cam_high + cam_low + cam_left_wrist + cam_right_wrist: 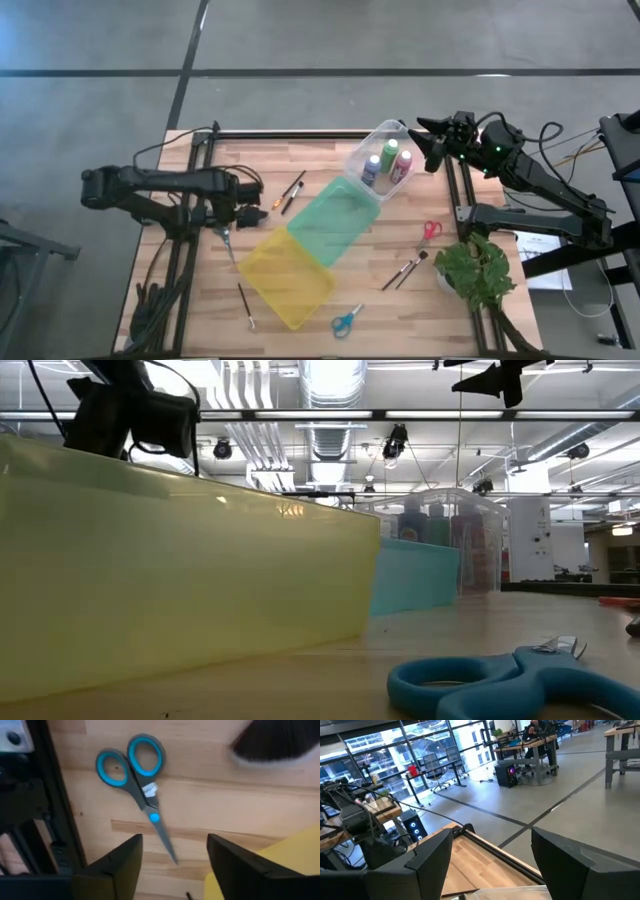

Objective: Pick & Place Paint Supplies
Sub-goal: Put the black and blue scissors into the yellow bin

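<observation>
Grey scissors with blue-lined handles (142, 785) lie flat on the wooden table near its left edge. My left gripper (173, 844) points down over them, open, with the blade tip between its fingers; I see no touch. In the high view the scissors (229, 243) show just below that gripper (225, 222). My right gripper (432, 142) waits open and level at the far right, beside a clear bin (372, 145). In the bin stand a green bottle (390, 152), a pink-red bottle (404, 160) and a blue-purple bottle (372, 170).
A green bin (335, 220) and a yellow bin (285, 275) lie diagonally across the middle. Brushes lie at the far left (292, 192), near left (245, 305) and right (405, 270). Red scissors and a plant (478, 270) are on the right, blue scissors at the near middle.
</observation>
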